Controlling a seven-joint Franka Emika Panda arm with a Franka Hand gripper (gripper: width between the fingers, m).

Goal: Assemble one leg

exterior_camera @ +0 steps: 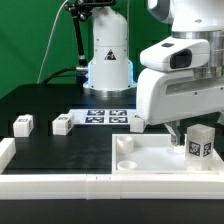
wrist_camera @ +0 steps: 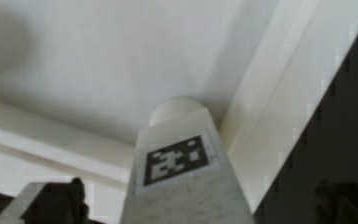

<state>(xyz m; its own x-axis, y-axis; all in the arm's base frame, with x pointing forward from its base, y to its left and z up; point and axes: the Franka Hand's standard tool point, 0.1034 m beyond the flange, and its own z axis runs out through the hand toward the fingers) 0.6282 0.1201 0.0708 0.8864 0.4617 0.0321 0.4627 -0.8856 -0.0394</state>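
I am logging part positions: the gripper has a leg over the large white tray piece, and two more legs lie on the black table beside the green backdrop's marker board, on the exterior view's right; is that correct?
The side is wrong. In the exterior view, the two loose legs lie on the exterior view's left of the marker board. The gripper does not hold a leg over the large white tray piece.
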